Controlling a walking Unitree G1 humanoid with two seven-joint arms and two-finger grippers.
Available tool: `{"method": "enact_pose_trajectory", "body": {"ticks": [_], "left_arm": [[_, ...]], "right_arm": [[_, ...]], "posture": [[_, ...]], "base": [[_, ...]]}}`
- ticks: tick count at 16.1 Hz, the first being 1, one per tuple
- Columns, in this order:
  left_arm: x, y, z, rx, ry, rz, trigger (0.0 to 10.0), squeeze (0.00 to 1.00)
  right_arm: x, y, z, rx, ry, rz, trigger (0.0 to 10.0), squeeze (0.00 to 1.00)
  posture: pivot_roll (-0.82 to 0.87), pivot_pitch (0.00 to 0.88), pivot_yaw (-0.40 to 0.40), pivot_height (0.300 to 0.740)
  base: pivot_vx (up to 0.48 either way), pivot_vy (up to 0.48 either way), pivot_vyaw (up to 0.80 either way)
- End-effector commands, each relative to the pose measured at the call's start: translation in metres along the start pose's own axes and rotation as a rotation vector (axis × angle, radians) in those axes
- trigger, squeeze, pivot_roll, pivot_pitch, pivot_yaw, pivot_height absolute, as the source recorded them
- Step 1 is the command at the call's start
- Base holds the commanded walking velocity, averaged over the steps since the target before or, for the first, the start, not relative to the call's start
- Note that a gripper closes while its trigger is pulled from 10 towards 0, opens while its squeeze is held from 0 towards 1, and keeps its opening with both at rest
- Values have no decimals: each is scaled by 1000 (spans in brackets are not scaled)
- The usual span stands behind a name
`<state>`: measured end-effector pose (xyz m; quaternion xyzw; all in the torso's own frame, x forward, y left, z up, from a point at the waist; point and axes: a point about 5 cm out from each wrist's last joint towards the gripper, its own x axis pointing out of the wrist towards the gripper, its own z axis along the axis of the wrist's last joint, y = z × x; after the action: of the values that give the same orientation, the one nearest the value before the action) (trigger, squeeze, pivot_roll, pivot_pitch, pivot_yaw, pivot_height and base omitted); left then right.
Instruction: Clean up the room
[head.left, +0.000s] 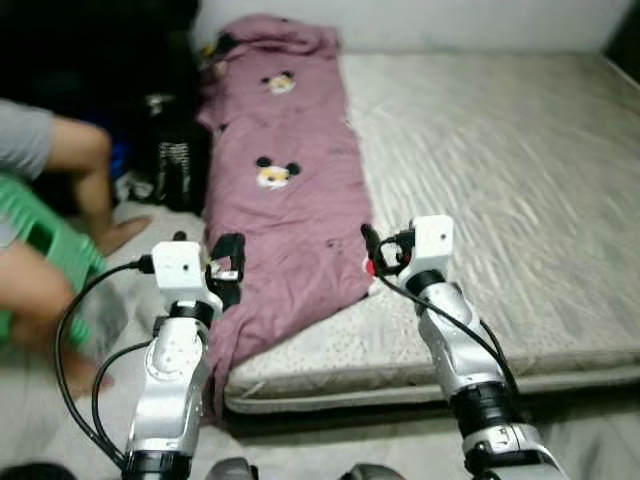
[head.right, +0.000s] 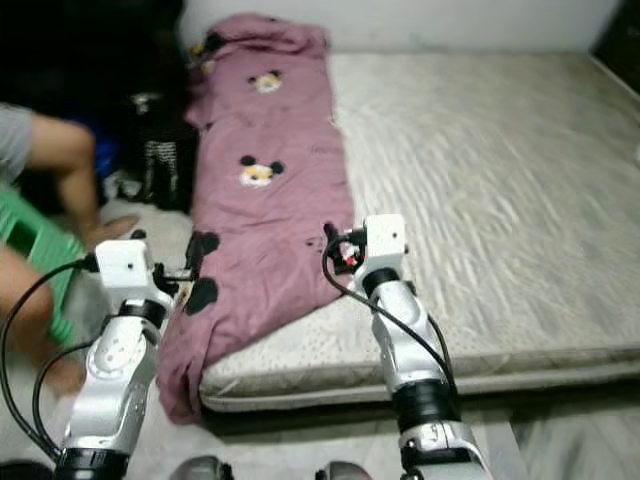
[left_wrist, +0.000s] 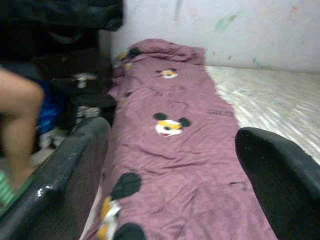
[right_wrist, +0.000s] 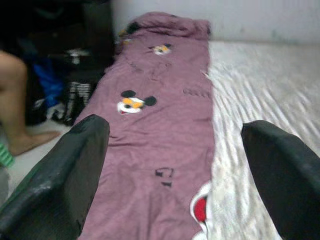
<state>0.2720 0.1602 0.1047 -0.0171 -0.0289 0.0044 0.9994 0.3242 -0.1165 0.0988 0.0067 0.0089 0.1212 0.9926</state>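
Reaching forward over the near edge of a low mattress, the robot's two silver arms frame a mauve blanket printed with cartoon mouse faces, which lies in a long strip along the mattress's left side and spills over its front corner toward the floor. From the head camera, the left gripper hovers at that drooping corner and the right gripper sits just above the blanket's near right edge; a person's bare leg and a green stool show on the floor at left. Along the left wrist, both black fingers stand wide apart with nothing between them but blanket below. Along the right wrist, the fingers are likewise spread and empty above the blanket's edge.
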Motion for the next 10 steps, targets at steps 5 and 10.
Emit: {"method": "enact_pose_trajectory", "body": {"ticks": [5, 10], "left_arm": [[-3, 8, -1, 1, 9, 23, 10000, 0], [-3, 7, -2, -3, 15, 19, 10000, 0]], "right_arm": [[0, 6, -3, 5, 12, 9, 10000, 0], [-1, 6, -3, 5, 6, 6, 10000, 0]], "posture": [[-27, 56, -16, 740], [-28, 58, -15, 740]], "base": [[0, 0, -123], [349, 0, -430]]}}
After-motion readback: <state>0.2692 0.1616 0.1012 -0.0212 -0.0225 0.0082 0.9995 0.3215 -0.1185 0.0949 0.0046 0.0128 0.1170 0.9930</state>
